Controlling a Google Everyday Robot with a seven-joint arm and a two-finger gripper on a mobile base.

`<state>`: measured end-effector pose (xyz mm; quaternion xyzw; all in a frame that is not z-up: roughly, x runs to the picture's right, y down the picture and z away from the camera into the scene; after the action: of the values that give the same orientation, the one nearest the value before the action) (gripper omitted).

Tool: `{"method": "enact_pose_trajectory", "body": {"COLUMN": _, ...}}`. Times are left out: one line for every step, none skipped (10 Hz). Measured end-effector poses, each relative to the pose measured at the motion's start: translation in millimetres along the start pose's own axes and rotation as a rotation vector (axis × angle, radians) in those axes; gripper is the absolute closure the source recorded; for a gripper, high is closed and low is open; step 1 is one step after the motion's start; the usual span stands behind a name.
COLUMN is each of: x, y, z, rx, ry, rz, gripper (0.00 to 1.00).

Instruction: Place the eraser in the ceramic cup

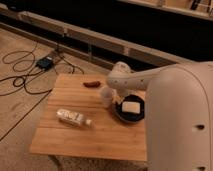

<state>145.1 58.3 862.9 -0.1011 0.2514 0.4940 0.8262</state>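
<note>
The white eraser (pixel 131 107) lies inside a dark round bowl (pixel 123 115) at the right of the wooden table. The small white ceramic cup (pixel 106 96) stands upright just left of the bowl, touching or nearly touching its rim. My white arm reaches in from the right, and its gripper (pixel 116 90) hangs just above the gap between cup and bowl, mostly hidden by the arm's wrist (pixel 120 75). It holds nothing that I can see.
A clear plastic bottle (pixel 73 118) lies on its side at the front left of the table (pixel 75 140). A small reddish-brown object (pixel 91 84) lies near the back edge. Cables and a dark box (pixel 46 62) lie on the floor to the left.
</note>
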Motion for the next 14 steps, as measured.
{"method": "enact_pose_trajectory", "body": {"x": 0, "y": 0, "z": 0, "rx": 0.000, "ry": 0.000, "rz": 0.000, "gripper": 0.20}}
{"method": "enact_pose_trajectory", "body": {"x": 0, "y": 0, "z": 0, "rx": 0.000, "ry": 0.000, "rz": 0.000, "gripper": 0.20}}
{"method": "enact_pose_trajectory", "body": {"x": 0, "y": 0, "z": 0, "rx": 0.000, "ry": 0.000, "rz": 0.000, "gripper": 0.20}}
{"method": "enact_pose_trajectory", "body": {"x": 0, "y": 0, "z": 0, "rx": 0.000, "ry": 0.000, "rz": 0.000, "gripper": 0.20}}
{"method": "enact_pose_trajectory", "body": {"x": 0, "y": 0, "z": 0, "rx": 0.000, "ry": 0.000, "rz": 0.000, "gripper": 0.20}}
{"method": "enact_pose_trajectory", "body": {"x": 0, "y": 0, "z": 0, "rx": 0.000, "ry": 0.000, "rz": 0.000, "gripper": 0.20}}
{"method": "enact_pose_trajectory", "body": {"x": 0, "y": 0, "z": 0, "rx": 0.000, "ry": 0.000, "rz": 0.000, "gripper": 0.20}}
{"method": "enact_pose_trajectory", "body": {"x": 0, "y": 0, "z": 0, "rx": 0.000, "ry": 0.000, "rz": 0.000, "gripper": 0.20}}
{"method": "enact_pose_trajectory", "body": {"x": 0, "y": 0, "z": 0, "rx": 0.000, "ry": 0.000, "rz": 0.000, "gripper": 0.20}}
{"method": "enact_pose_trajectory", "body": {"x": 0, "y": 0, "z": 0, "rx": 0.000, "ry": 0.000, "rz": 0.000, "gripper": 0.20}}
{"method": "enact_pose_trajectory", "body": {"x": 0, "y": -1, "z": 1, "rx": 0.000, "ry": 0.001, "rz": 0.004, "gripper": 0.20}}
{"method": "enact_pose_trajectory", "body": {"x": 3, "y": -6, "z": 5, "rx": 0.004, "ry": 0.008, "rz": 0.021, "gripper": 0.20}}
{"method": "enact_pose_trajectory", "body": {"x": 5, "y": -10, "z": 8, "rx": 0.006, "ry": 0.013, "rz": 0.038, "gripper": 0.20}}
{"method": "enact_pose_trajectory", "body": {"x": 7, "y": -12, "z": 12, "rx": 0.007, "ry": 0.020, "rz": 0.057, "gripper": 0.20}}
